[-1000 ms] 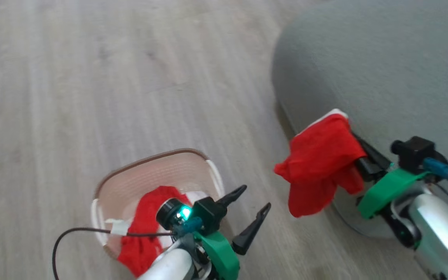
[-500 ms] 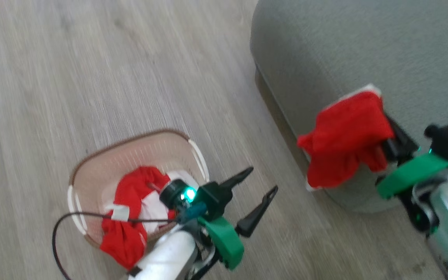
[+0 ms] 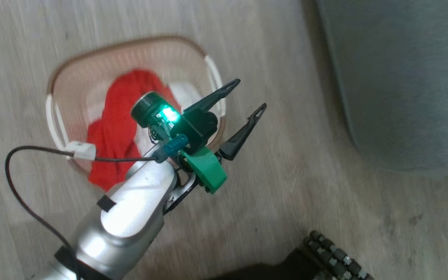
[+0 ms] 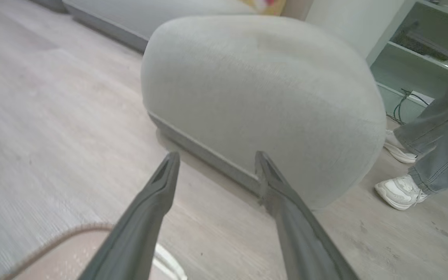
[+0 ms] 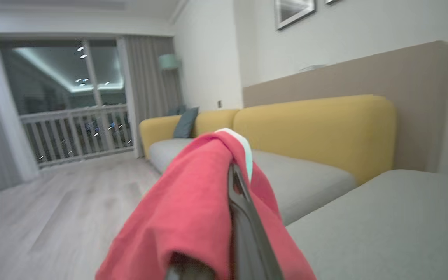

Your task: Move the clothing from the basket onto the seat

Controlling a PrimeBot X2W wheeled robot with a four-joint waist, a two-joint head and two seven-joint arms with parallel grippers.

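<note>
The cream basket (image 3: 55,116) stands on the floor at the upper left of the head view, with red and white clothing (image 3: 115,116) in it and spilling over its near rim. My left gripper (image 3: 248,94) hangs open and empty above the basket's right edge. In the left wrist view its fingers (image 4: 158,194) point toward the rounded grey seat (image 4: 263,85), with the basket rim (image 4: 53,237) at the lower left. My right gripper (image 5: 231,171) is shut on a red garment (image 5: 185,210) with white trim, held in the air beside the seat (image 5: 383,221).
A person's jeans leg and white shoes (image 4: 399,190) stand just right of the seat, by a shelf unit with cables. A yellow-backed sofa (image 5: 313,128) lines the wall behind. My dark wheeled base (image 3: 325,256) shows at the bottom. Pale wood floor lies around the basket.
The head camera has swung down and left, so the basket sits higher and the right gripper with its garment has left that view. The left gripper stays open.
</note>
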